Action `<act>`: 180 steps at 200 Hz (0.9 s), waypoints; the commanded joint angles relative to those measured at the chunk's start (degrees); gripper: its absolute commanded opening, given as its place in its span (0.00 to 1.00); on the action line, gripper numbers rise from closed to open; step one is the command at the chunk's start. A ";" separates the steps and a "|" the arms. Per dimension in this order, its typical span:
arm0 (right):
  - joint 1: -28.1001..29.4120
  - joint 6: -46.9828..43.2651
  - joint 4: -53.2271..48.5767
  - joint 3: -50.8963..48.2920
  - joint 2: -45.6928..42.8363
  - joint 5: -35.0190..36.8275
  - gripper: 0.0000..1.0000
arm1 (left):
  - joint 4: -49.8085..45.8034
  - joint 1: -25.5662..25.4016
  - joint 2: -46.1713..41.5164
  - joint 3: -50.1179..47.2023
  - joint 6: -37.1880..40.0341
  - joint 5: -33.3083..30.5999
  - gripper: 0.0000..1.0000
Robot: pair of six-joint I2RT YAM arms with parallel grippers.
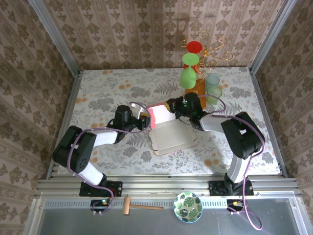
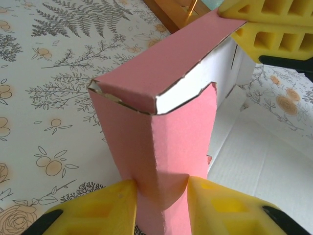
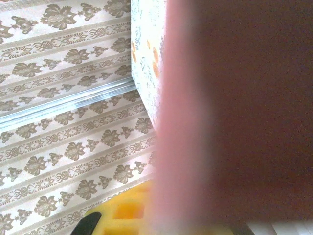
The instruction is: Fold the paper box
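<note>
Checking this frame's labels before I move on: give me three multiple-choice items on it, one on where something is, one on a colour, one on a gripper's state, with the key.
1. Where is the leaf-patterned bowl? A at the far left; B on the near ledge; C at the far right.
2. What colour is the outer side of the paper box? A blue; B green; C pink.
3. How is the left gripper? A shut on a flap of the paper box; B wide open, touching nothing; C shut on nothing.
Key: 1 B, the top view shows it beside the mallet, nearer than the arm bases. 2 C, the raised wall is pink outside and whitish inside. 3 A, its yellow fingers pinch the pink flap in the left wrist view.
</note>
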 commanded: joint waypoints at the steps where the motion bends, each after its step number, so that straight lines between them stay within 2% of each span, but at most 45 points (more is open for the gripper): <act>1: 0.79 -1.49 2.46 -1.85 0.96 -2.08 0.00 | -1.50 -0.92 1.19 2.06 -0.41 -3.78 0.31; 60: 0.79 -0.66 3.05 -1.50 1.64 -2.38 0.00 | -4.47 -3.01 1.51 3.60 0.72 -9.23 0.26; 94: 0.87 -0.18 3.19 -1.35 1.96 -2.38 0.00 | -4.86 -4.43 1.37 3.42 1.14 -13.63 0.31; 180: 1.14 0.70 3.26 -1.20 1.79 -2.40 0.00 | -2.16 -4.97 3.00 3.57 -0.27 -14.05 0.32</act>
